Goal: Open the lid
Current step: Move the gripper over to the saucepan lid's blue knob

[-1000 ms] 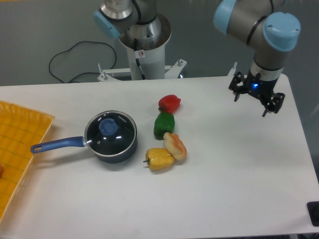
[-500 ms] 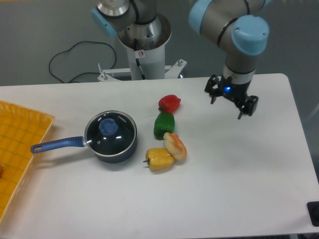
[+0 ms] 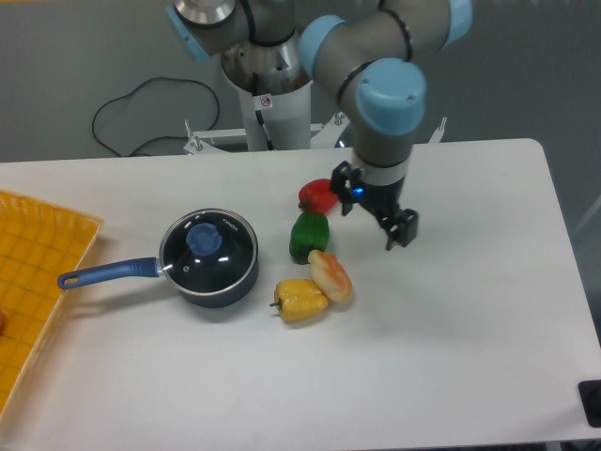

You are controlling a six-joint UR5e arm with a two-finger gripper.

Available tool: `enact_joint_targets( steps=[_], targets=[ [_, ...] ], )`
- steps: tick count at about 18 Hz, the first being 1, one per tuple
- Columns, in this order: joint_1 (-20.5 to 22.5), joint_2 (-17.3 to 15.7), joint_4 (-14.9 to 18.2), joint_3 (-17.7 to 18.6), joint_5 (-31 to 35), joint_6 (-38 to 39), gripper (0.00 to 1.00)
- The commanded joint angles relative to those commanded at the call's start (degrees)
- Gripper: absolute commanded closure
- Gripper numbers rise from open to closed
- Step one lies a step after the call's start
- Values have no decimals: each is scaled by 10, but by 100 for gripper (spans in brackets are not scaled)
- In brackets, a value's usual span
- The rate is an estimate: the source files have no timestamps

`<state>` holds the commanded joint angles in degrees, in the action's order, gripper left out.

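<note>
**Lid not lifted yet**

My gripper (image 3: pixel 374 211) hangs over the table with its fingers spread and nothing in them, just right of the red pepper (image 3: pixel 319 195). The lid (image 3: pixel 208 247) sits flat on the blue saucepan (image 3: pixel 211 268), well to the left. I judge the blue knob (image 3: pixel 204 239) is the spot to grab.

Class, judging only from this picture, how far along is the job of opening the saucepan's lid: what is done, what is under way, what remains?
Done: nothing on the pan itself; the glass lid sits closed on the blue saucepan. In hand: the tool hangs empty and open near the red pepper and green pepper, right of the pan. Left: reach the blue knob, grip it and lift the lid off.
</note>
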<state>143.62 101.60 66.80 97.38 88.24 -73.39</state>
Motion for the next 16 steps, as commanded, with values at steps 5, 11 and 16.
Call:
enact_joint_targets(
  steps=[5, 11, 16],
  targets=[
    [-40, -2, 2, 2, 4, 20, 0],
    [-108, -18, 2, 19, 13, 65, 0],
    [-155, -14, 1, 32, 68, 100, 0]
  ],
)
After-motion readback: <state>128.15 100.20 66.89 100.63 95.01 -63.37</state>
